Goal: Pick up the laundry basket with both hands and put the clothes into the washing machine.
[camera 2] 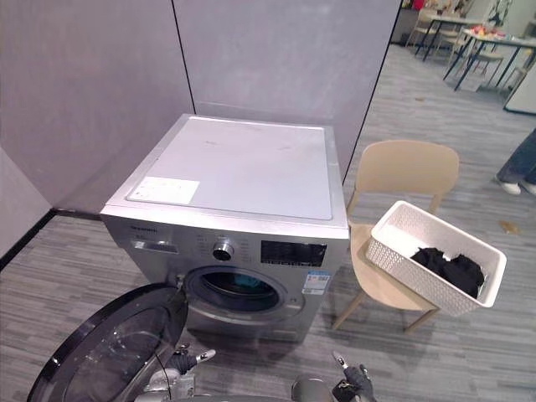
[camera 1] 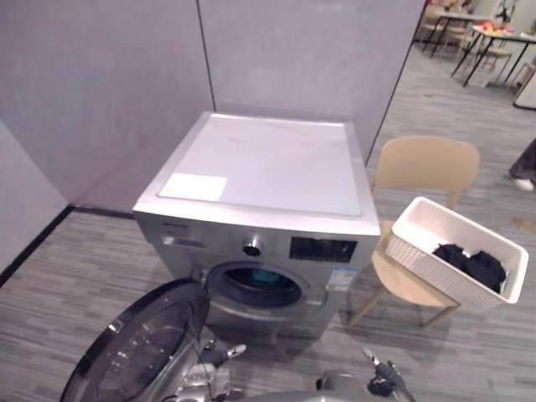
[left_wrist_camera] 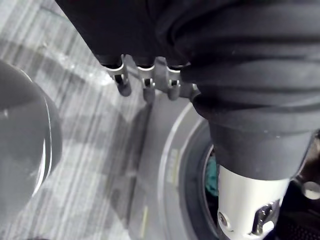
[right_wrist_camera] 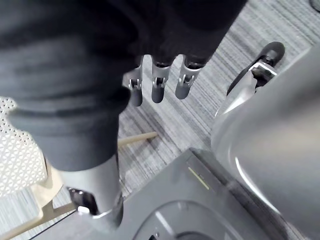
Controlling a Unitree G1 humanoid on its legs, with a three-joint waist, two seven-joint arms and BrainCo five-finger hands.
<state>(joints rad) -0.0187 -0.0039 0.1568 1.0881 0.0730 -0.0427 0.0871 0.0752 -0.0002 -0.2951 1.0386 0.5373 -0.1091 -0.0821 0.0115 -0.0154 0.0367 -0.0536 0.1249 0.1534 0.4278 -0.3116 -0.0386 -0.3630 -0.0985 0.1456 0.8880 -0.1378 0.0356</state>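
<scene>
Starting at the near left, the round glass door (camera 1: 138,352) of the washing machine (camera 1: 268,167) is seen swung wide open toward the robot, leaving the drum opening (camera 1: 261,286) uncovered. Just right of the door, at the near edge, the left hand (camera 1: 216,356) is held low with its fingers (left_wrist_camera: 146,87) loosely extended, and nothing is grasped by it. The silver machine is set at the centre against grey partition panels (camera 1: 100,92), its flat top bare except for a white sheet (camera 1: 194,186) at the near left corner. Further right at the near edge, the right hand (camera 1: 383,381) is found, its fingers (right_wrist_camera: 157,87) likewise relaxed and empty. Both hands are well apart from the task's things. To the right of the machine, 1 beige chair (camera 1: 425,163) is placed, and the white laundry basket (camera 1: 435,266) is rested on its seat, tilted. Dark clothes (camera 1: 476,266) are bunched in the basket's right end. At the far right edge, a person's leg (camera 1: 523,167) is visible.
</scene>
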